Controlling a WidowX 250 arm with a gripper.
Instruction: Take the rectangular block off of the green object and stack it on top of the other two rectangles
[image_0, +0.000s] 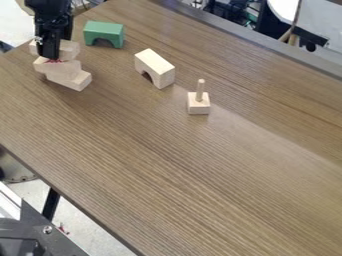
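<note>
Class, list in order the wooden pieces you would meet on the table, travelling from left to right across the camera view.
Cluster of pale rectangular blocks → green arch block → pale arch block → small square base with an upright peg.

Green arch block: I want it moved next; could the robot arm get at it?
Probably yes, once the gripper leaves the stacked wooden blocks: the green arch block stands nearby, its top bare.
</note>
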